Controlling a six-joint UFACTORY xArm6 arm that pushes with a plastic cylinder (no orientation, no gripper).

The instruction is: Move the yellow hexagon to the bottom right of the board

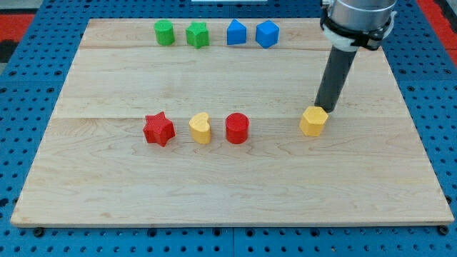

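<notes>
Your tip (323, 109) sat just behind the yellow hexagon (313, 121), right of centre on the board (107, 193); there was no pincer to report. The pushing step was in hand; next, drive it nearer and rightward to the corner.

High frontal view over board (228, 193)

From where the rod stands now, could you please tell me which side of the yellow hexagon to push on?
Push the yellow hexagon on its upper-left face, coming from the view's top left. My tip sits just behind its top edge, slightly right, so a small shift left would likely drive it toward the bottom right.
</notes>
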